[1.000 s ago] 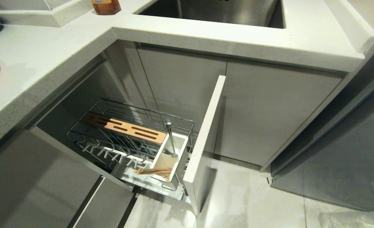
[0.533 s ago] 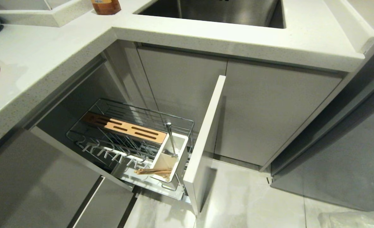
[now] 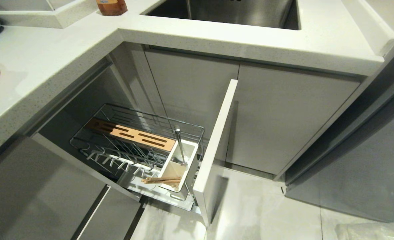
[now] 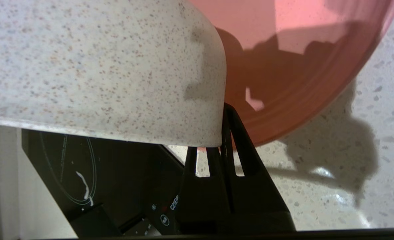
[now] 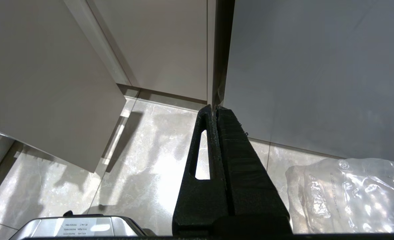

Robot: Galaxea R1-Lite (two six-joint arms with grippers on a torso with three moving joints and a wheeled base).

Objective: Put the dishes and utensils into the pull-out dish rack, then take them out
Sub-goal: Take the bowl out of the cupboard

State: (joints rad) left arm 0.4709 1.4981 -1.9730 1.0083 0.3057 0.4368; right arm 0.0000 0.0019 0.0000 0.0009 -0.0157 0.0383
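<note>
On the far left, above the speckled desk (image 4: 367,140), the left pincer (image 4: 223,133) is clenched on the rim of the white bowl (image 4: 100,66), whose wall fills much of the left wrist view. Just behind the bowl lies the pink plate (image 4: 300,66) on the desk, and its edge also shows at the left border of the head view. In my judgement, the thin grip on the rim is the main risk: if the bowl swings or knocks the desk edge on the way down, it may slip out and fall. Further right and lower, the pull-out dish rack (image 3: 137,146) stands open, with the slotted wooden block (image 3: 130,135) along its back. The white utensil box (image 3: 180,166) already holds the metal spoon (image 3: 180,146) upright and the chopsticks (image 3: 162,180) leaning across. The bowl could hit the spoon handle or the tall front panel (image 3: 217,146) if it comes in too close to them. On the right, the right pincer (image 5: 215,111) is clenched on nothing, hanging over the floor (image 5: 143,160) near a plastic bag (image 5: 350,196).
</note>
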